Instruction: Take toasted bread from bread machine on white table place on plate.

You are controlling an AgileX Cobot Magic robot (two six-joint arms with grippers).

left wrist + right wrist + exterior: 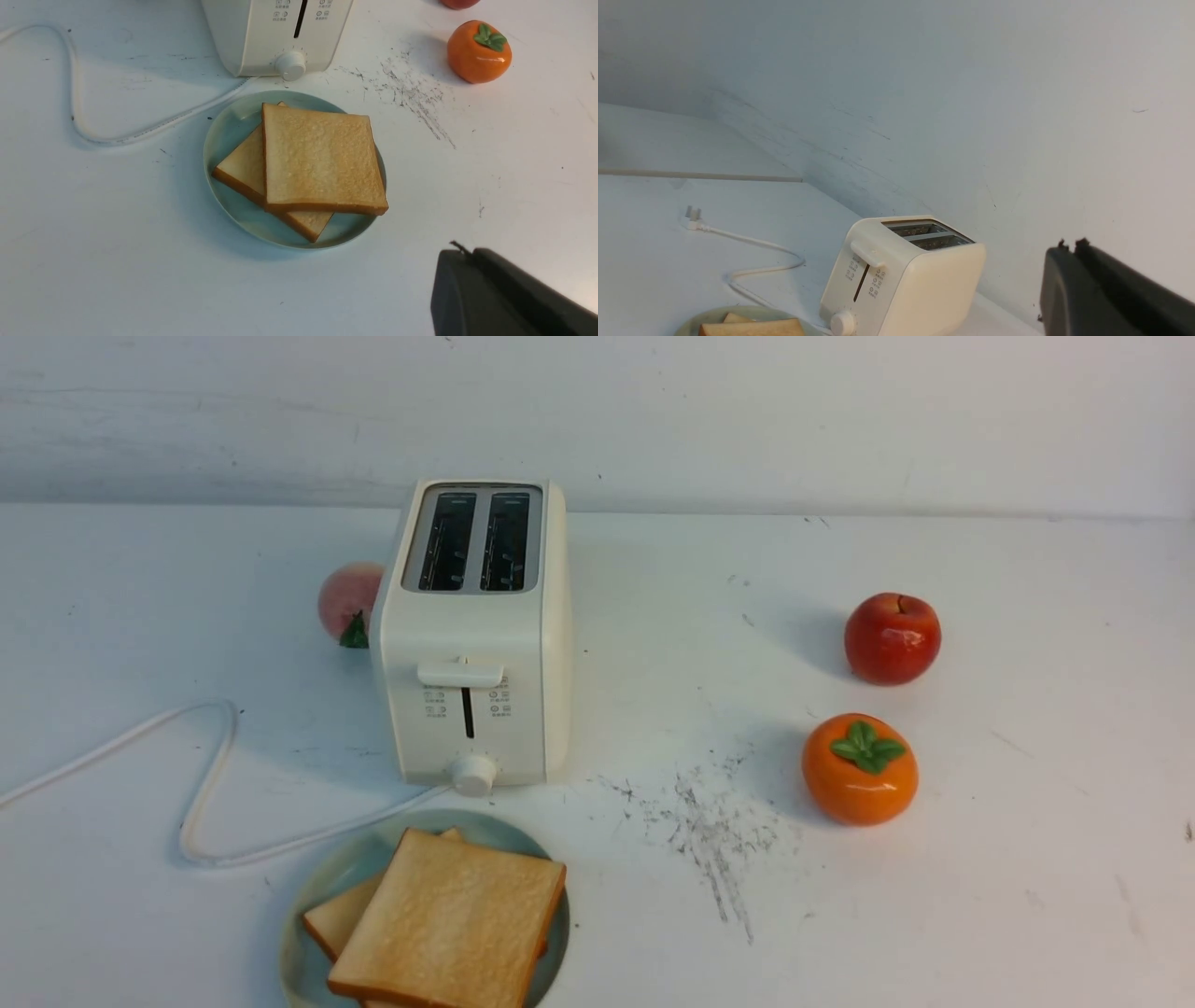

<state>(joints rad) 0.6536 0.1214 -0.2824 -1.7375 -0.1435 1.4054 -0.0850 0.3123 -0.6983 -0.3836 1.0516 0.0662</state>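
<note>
The bread machine (pixel 476 644) stands mid-table on the white table (pixel 653 663), and both its slots look empty. In front of it lies the plate (pixel 355 863) with two slices of toasted bread. The upper slice (pixel 453 924) lies flat across the lower slice (pixel 341 919). Neither gripper shows in the front view. In the left wrist view my left gripper (pixel 469 254) hovers above bare table beside the plate (pixel 224 135), its jaws pressed together and empty. In the right wrist view my right gripper (pixel 1069 247) is raised well off the bread machine (pixel 915 284), jaws together, holding nothing.
A peach (pixel 347 597) sits behind the toaster's left side. A red apple (pixel 892 637) and an orange persimmon (pixel 859 768) stand to the right. The white cord (pixel 201 784) loops over the left table to a loose plug (pixel 693 217). A wall closes the back.
</note>
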